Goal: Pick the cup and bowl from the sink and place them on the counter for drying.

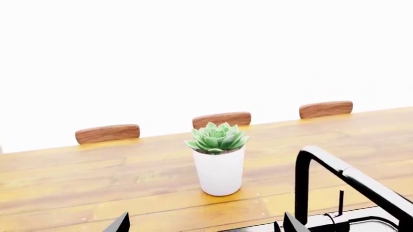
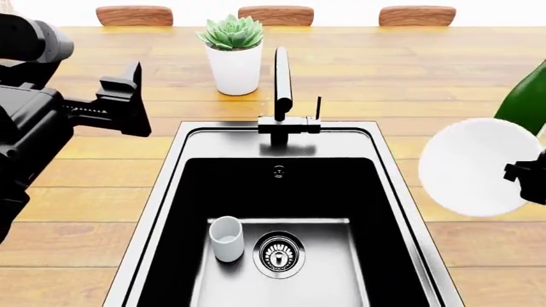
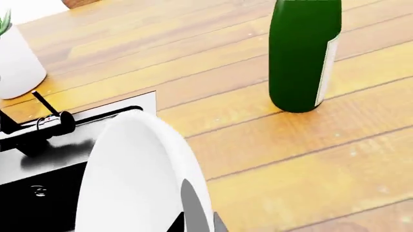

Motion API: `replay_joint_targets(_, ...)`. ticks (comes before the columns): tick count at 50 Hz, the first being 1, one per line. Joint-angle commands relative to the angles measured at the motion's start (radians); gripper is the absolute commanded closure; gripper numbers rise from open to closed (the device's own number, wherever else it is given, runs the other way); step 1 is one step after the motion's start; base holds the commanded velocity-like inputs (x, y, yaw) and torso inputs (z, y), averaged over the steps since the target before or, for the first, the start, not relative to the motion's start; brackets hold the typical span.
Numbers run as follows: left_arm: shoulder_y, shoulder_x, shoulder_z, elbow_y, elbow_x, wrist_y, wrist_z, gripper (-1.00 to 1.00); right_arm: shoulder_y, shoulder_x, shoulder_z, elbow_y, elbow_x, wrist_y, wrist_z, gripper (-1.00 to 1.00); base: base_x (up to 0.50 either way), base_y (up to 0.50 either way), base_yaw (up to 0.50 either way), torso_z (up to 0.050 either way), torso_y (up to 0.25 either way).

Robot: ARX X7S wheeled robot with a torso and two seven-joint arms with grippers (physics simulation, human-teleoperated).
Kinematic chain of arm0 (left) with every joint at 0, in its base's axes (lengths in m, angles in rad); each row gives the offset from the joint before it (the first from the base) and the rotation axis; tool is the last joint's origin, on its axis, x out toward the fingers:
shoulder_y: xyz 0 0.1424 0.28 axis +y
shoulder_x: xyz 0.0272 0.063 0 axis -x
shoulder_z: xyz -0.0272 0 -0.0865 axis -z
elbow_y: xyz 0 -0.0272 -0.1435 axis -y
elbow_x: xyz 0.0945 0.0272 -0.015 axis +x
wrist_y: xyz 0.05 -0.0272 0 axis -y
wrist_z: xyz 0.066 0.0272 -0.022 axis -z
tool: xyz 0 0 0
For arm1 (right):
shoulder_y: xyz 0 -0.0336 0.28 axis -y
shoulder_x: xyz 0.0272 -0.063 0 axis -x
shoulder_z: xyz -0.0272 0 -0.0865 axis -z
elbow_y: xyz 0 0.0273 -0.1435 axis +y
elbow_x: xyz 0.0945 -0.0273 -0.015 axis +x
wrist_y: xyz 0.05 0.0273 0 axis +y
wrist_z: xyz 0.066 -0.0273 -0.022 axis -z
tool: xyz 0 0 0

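The white cup [image 2: 226,238] stands upright on the steel floor of the sink [image 2: 162,192], left of the round drain [image 2: 279,253]. The white bowl [image 2: 472,167] hangs tilted on its edge over the wooden counter [image 2: 77,192] right of the sink, gripped at its rim by my right gripper [image 2: 522,173]. In the right wrist view the bowl [image 3: 139,183] fills the lower left and the gripper [image 3: 197,224] pinches its rim. My left gripper [image 2: 128,96] is open and empty above the counter left of the sink; its fingertips [image 1: 121,224] show wide apart in the left wrist view.
A white pot with a green succulent [image 2: 233,54] stands behind the sink, left of the tall black faucet [image 2: 282,83]. A green bottle [image 3: 302,53] stands on the counter to the right, beyond the bowl. Three wooden chair backs [image 2: 275,14] line the counter's far edge.
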Motion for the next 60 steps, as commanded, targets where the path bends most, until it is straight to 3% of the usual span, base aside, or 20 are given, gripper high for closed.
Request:
replay_joint_targets(1,0.004,0.014,0.005,-0.005,0.016,-0.003,-0.007,-1.00,-0.256,0.036,0.292,-0.036,0.009,-0.029,0.031,1.00,0.00,0.00,0.00,0.000,0.000)
replay_joint_targets(11,0.034,-0.002,-0.014,0.006,-0.001,0.008,-0.013,-1.00,-0.430,-0.027,0.470,-0.033,-0.096,-0.035,-0.038,1.00,0.00,0.00,0.00,0.000,0.000)
replay_joint_targets(27,0.042,-0.037,-0.039,0.023,-0.069,0.012,-0.043,-1.00,-0.587,-0.147,0.458,-0.022,-0.324,-0.126,-0.232,1.00,0.00,0.00,0.00,0.000,0.000)
replay_joint_targets(44,0.060,-0.035,-0.033,0.022,-0.054,0.027,-0.042,-1.00,-0.614,-0.186,0.381,0.025,-0.444,-0.209,-0.313,1.00,0.00,0.00,0.00,0.000,0.000)
replay_joint_targets(50,0.060,-0.034,-0.029,0.023,-0.052,0.031,-0.042,-1.00,-0.599,-0.188,0.409,0.026,-0.498,-0.273,-0.269,1.00,0.00,0.00,0.00,0.000,0.000)
replay_joint_targets(51,0.071,-0.039,-0.039,0.027,-0.055,0.035,-0.040,-1.00,-0.609,-0.186,0.409,0.021,-0.511,-0.278,-0.266,-1.00,0.00,0.00,0.00,0.000,0.000)
replay_joint_targets(60,0.055,0.002,0.009,0.007,0.020,0.045,-0.020,-1.00,-0.624,-0.171,0.420,-0.015,-0.571,-0.340,-0.279,-1.00,0.00,0.00,0.00,0.000,0.000)
